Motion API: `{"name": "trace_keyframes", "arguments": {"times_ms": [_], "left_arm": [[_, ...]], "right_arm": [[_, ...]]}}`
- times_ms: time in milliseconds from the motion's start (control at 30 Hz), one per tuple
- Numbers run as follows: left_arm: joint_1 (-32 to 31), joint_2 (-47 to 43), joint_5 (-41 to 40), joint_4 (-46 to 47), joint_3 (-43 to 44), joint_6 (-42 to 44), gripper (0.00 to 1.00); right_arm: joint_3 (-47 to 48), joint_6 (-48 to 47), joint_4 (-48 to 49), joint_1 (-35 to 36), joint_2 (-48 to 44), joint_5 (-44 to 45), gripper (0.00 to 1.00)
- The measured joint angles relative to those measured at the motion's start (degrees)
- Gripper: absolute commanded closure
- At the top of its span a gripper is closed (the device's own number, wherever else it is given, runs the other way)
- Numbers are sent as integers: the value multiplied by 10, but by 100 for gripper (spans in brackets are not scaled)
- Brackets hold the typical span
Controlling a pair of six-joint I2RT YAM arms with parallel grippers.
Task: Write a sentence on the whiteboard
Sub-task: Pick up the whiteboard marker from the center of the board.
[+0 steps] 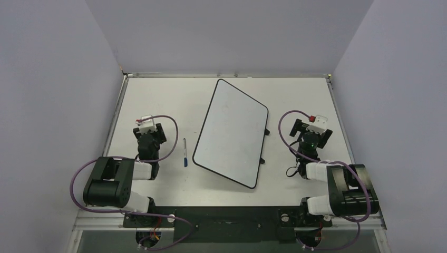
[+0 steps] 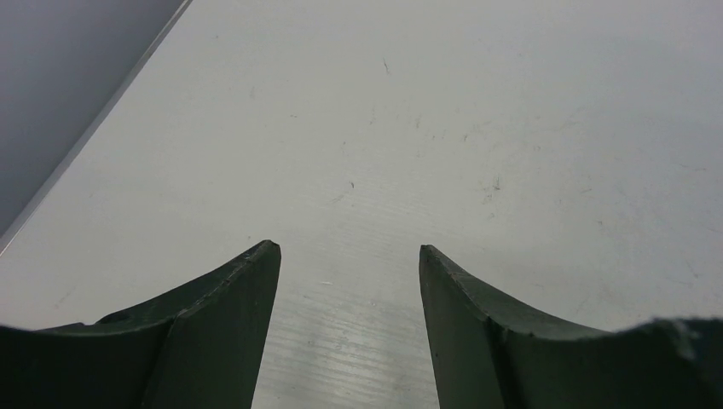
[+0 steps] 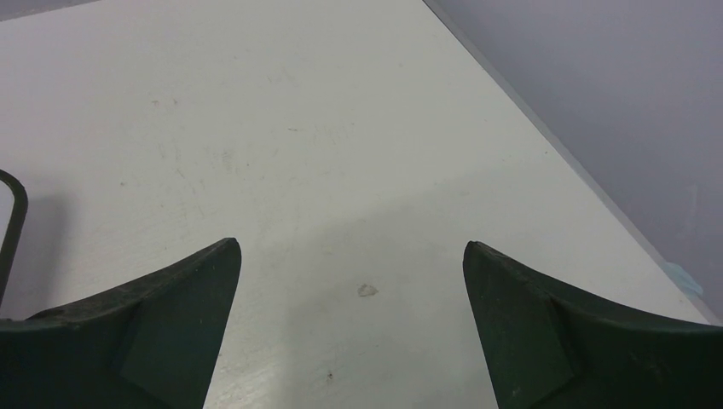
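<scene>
Blue-ended marker lay left of the whiteboard; left gripper and right gripper gaped empty; a crosswise mid-barrel grasp seemed best.

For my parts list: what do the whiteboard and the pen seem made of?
Whiteboard: smooth white coated panel, it seems, with thin black rim, probably plastic. Pen: likely plastic, pale barrel, blue end; too small for certainty.

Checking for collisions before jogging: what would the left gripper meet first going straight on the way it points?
The back wall stands ahead of the left gripper, beyond bare white tabletop, which it may touch if it points downward.
</scene>
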Motion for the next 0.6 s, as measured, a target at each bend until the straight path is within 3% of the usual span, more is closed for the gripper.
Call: {"name": "trace_keyframes", "arguments": {"times_ms": [100,167,233,267,333,433,600], "left_arm": [[-7,-18,-6,-24,2,9,42],[-19,-57,-20,-90,19,12,42],[-29,-105,-37,-204,79,3,33],[-31,-120,-41,-241,107,-5,23],[-33,-155,-49,-333,183,-45,20],[-28,-200,-41,-404,247,-137,22],[-7,-229,7,-532,256,-242,27]], "right_arm": [[27,-11,-66,33,-22,42,0],[77,-25,-123,66,-38,65,0],[124,-32,-166,91,-66,71,0],[143,-23,-188,102,-87,70,0],[183,23,-228,107,-132,66,0],[240,114,-286,92,-174,50,0],[354,217,-442,68,-169,26,0]]}}
